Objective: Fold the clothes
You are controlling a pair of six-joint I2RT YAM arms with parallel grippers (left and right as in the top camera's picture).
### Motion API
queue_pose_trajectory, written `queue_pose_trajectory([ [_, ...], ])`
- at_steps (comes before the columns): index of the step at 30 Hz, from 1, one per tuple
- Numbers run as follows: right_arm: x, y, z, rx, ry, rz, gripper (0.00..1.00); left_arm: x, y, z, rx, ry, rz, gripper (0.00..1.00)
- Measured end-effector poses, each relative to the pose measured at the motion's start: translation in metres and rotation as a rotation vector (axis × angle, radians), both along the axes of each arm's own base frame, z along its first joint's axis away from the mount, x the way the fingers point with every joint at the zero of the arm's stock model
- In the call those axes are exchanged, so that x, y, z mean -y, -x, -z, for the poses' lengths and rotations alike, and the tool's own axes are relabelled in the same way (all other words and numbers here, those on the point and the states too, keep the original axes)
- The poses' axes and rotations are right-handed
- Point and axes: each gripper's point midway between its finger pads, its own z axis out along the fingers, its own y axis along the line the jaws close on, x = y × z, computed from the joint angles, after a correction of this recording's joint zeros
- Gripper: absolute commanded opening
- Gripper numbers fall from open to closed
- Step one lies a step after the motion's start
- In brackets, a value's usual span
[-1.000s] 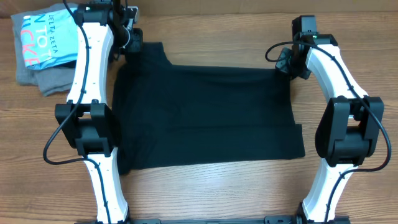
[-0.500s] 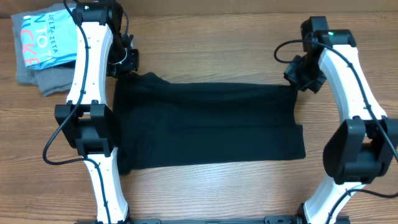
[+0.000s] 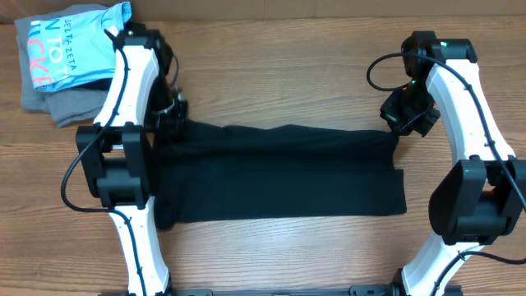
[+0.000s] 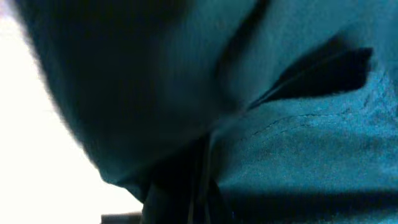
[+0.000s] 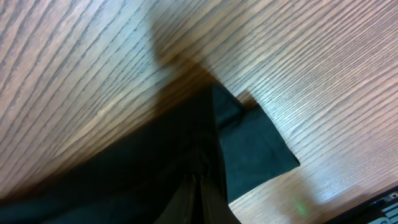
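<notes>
**Garment position.** The black T-shirt (image 3: 279, 177) lies across the middle of the wooden table (image 3: 279, 74), between the two arms, as a wide, low band. Its far edge runs nearly straight from one gripper to the other. Its near edge lies flat on the wood, toward the arm bases. The fabric along the far edge appears to be doubled over the layer below, but the overhead view is too dark to confirm the layering.

**Left gripper** (image 3: 174, 122). Located at the shirt's far left corner. The fingers are fully closed, with shirt fabric pinched between them. In the left wrist view, blurred cloth fills nearly the whole frame, and a stitched hem line crosses it.

**Right gripper** (image 3: 399, 123). Located at the shirt's far right corner. The fingers are fully closed on the shirt's edge. In the right wrist view, cloth gathers into the closed fingers at bottom centre. A small pointed flap of fabric lies on the wood just beside them.

**Other items.** A light-blue shirt (image 3: 70, 45) with white lettering rests on a grey folded garment (image 3: 62, 105) at the table's far left corner — well apart from the black T-shirt.
</notes>
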Motion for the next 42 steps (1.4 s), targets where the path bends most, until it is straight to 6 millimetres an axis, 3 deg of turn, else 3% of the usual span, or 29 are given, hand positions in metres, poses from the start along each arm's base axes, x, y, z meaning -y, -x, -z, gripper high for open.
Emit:
queue_pose_trajectory([
  [3,0.000,0.004,0.000,-0.016,0.000,0.003,0.04,0.000,0.009,-0.011,0.010,0.003,0.004,0.04],
  [9,0.000,0.016,0.000,-0.064,0.003,0.024,0.04,0.001,0.022,-0.061,0.141,0.012,0.008,0.04],
  [11,0.000,0.020,0.002,-0.067,0.006,0.040,0.04,0.001,0.032,-0.066,0.138,0.013,0.008,0.04],
  [20,0.003,0.046,-0.002,-0.038,0.031,0.063,0.04,0.007,0.066,-0.009,0.001,0.046,-0.007,0.04],
  [30,0.003,0.059,0.041,-0.067,0.027,0.059,0.04,0.021,0.096,0.034,-0.074,0.117,-0.041,0.04],
  [40,0.004,0.077,0.066,-0.114,0.027,0.083,0.04,0.024,0.118,0.054,-0.121,0.128,-0.063,0.05],
  [41,0.005,0.077,0.067,-0.115,0.026,0.090,0.08,0.024,0.119,0.055,-0.127,0.125,-0.069,0.04],
  [42,0.007,0.078,0.069,-0.116,0.025,0.100,0.24,0.023,0.121,0.055,-0.133,0.121,-0.075,0.04],
])
